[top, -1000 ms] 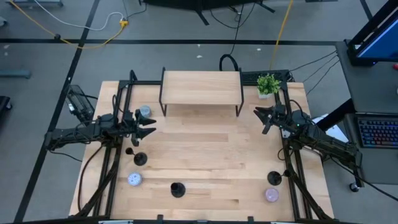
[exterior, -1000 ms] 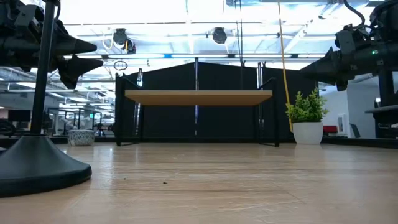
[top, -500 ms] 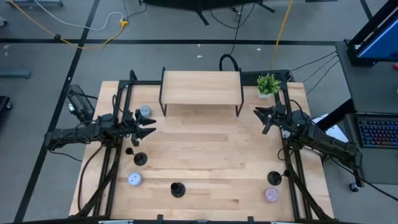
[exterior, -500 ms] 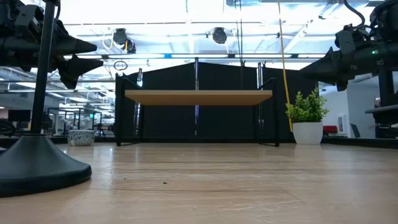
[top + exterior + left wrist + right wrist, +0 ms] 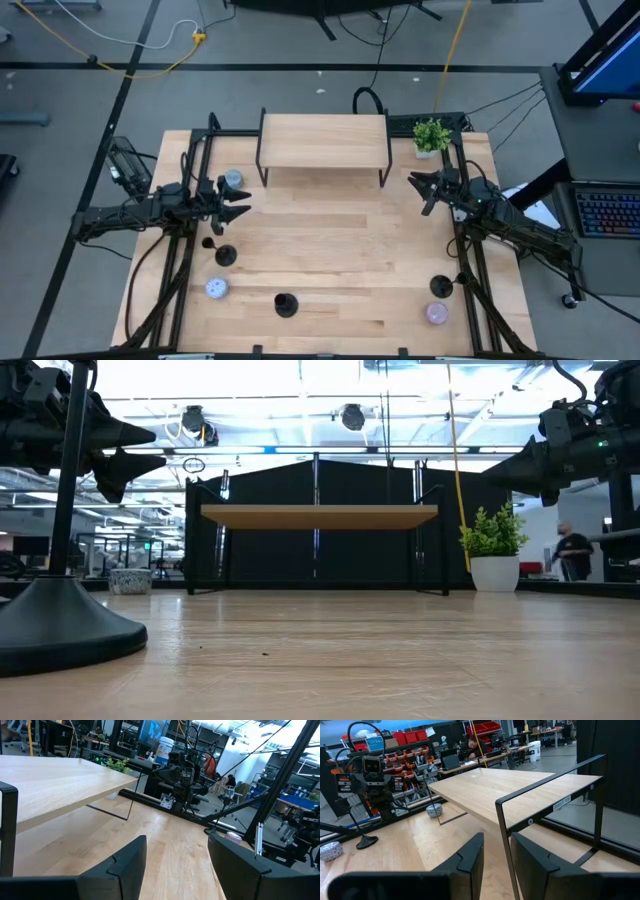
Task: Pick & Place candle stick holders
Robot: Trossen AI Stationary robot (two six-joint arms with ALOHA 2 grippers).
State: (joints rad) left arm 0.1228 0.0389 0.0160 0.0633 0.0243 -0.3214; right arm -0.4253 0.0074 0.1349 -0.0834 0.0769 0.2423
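Left gripper [image 5: 240, 203] hangs in the air off the left front corner of the shelf [image 5: 323, 140], fingers spread, holding nothing. Nearest candle holder [image 5: 224, 255] stands just in front of it, toward the table's front edge, stem upright, so the left arm looks the closer one and would need to drop from above. Second candle holder [image 5: 285, 304] is further front, below the shelf's left half; third candle holder [image 5: 440, 288] is off the shelf's right front, well in front of the right gripper [image 5: 417, 183], which waits at the shelf's right end, fingers parted a little and empty. Count: three black holders, all on the table; three candle tins [image 5: 232, 178], one left of the shelf, two near the front; one potted plant [image 5: 431, 135].
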